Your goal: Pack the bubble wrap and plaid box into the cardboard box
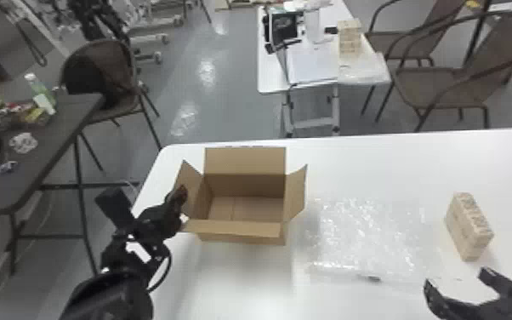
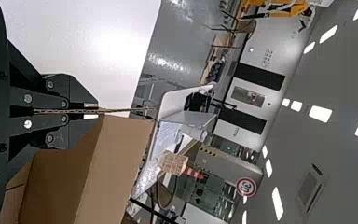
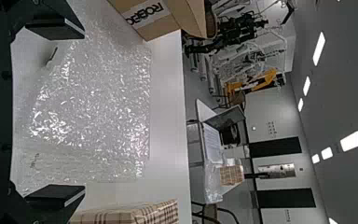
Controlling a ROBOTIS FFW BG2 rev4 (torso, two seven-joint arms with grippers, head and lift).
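Beyond my bench's far edge I see a white table [image 1: 270, 78], with a dark screen [image 1: 287, 26] toward its left edge, a checked box [image 1: 348, 36] near its right edge and clear plastic [image 1: 363, 75] over its near right corner. Brown chairs [image 1: 438, 87] stand off its right edge. Left of my bench is a dark table [image 1: 21, 183]; a bottle [image 1: 38, 88] sits near its far edge (greenish, I'd say), and a chair [image 1: 119, 64] stands by its far right corner. My left wrist view shows a round sign [image 2: 246, 187].

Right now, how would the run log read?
carton: open, empty | left tool: shut on its left flap | right tool: open, empty | bubble wrap: flat on table | plaid box: on table
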